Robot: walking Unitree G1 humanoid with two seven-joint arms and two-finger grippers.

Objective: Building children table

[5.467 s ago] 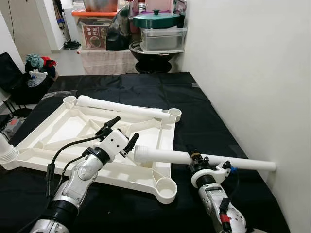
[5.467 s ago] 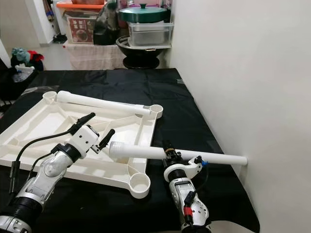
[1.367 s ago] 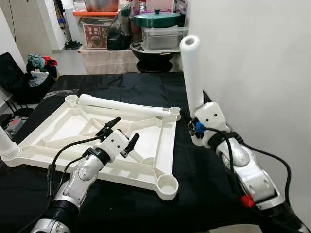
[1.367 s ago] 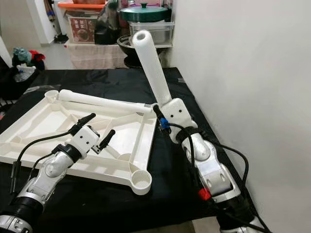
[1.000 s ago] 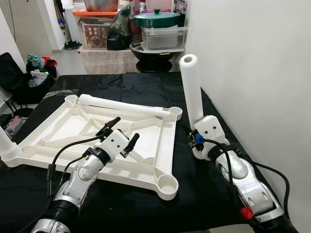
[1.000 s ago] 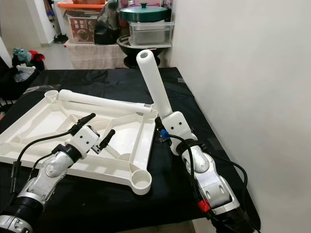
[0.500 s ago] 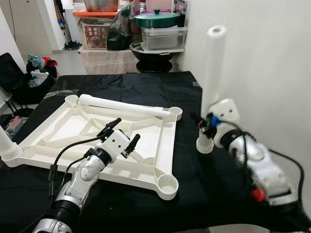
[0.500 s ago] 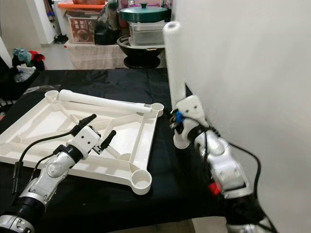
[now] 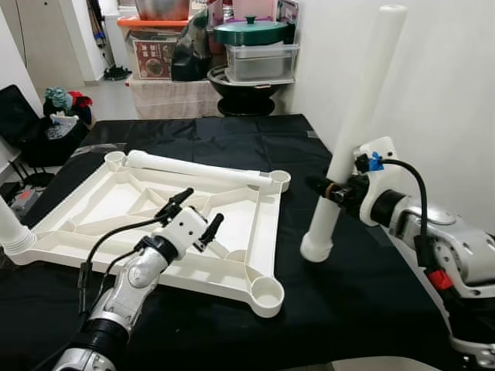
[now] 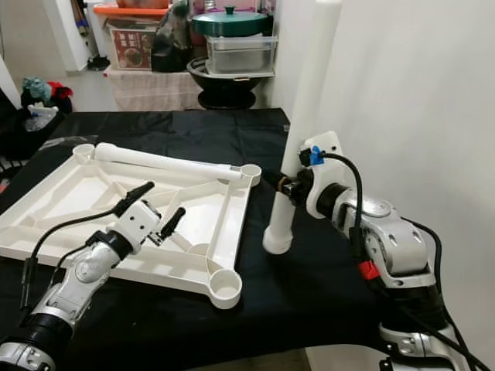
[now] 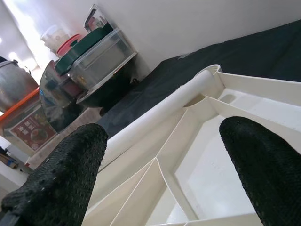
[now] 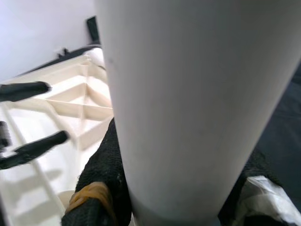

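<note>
My left end effector point(image 9: 199, 211) hovered over the near part of the upturned white tabletop point(image 9: 100, 202), its two black fingers point(image 11: 61, 169) spread wide with nothing between them. The tabletop lay underside up on the surface point(image 9: 232, 147), which was draped in black cloth, with a round socket point(image 9: 265, 294) at its nearest corner. To the right of it, my right end effector point(image 9: 331, 190) was clamped around a white leg point(image 9: 349, 131), gripping it low on the shaft; the leg stood nearly upright, leaning slightly right at the top, and its flared lower end sat just beside the tabletop's right edge, at or close to the cloth. Farther off, a second leg point(image 9: 197, 167) lay flat along the tabletop's far edge, between the two far corner sockets. Beyond the surface, against the wall, stood a clear box point(image 9: 259, 62) with a green lid point(image 9: 250, 31), stacked among other storage containers.
</note>
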